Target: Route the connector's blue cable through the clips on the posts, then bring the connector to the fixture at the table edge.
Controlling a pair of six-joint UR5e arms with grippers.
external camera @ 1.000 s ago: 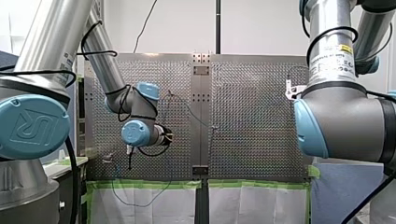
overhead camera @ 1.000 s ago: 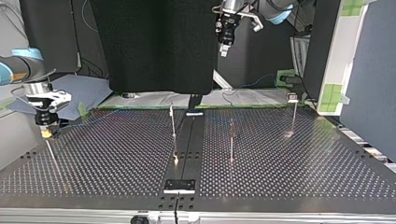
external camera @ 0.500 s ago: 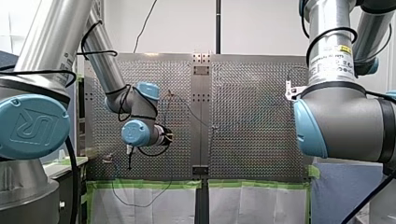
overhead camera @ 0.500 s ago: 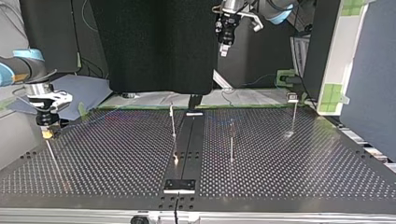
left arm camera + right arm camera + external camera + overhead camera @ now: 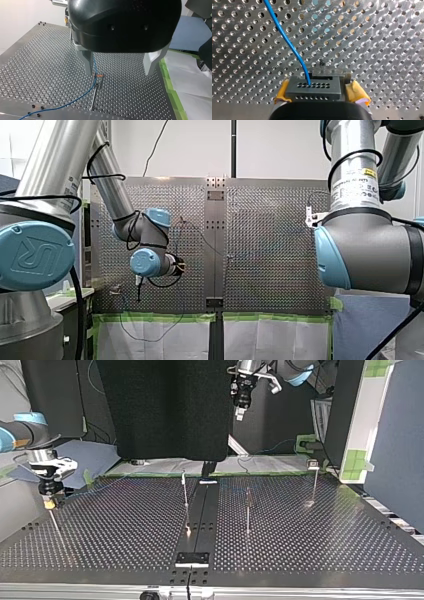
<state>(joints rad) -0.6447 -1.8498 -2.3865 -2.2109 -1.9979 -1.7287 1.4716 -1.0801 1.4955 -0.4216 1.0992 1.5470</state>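
Pinching the connector (image 5: pixel 312 90) between its yellow fingers (image 5: pixel 282 91) is my right gripper (image 5: pixel 319 87).

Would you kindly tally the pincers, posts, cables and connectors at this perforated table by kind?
Two-fingered pincers: 2 (my left, my right)
Thin metal posts: 4
Blue cable: 1
Dark grey connector block with holes: 1
Total: 8

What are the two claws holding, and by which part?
My right claw grips the grey connector by its two ends. My left claw is open and holds nothing.
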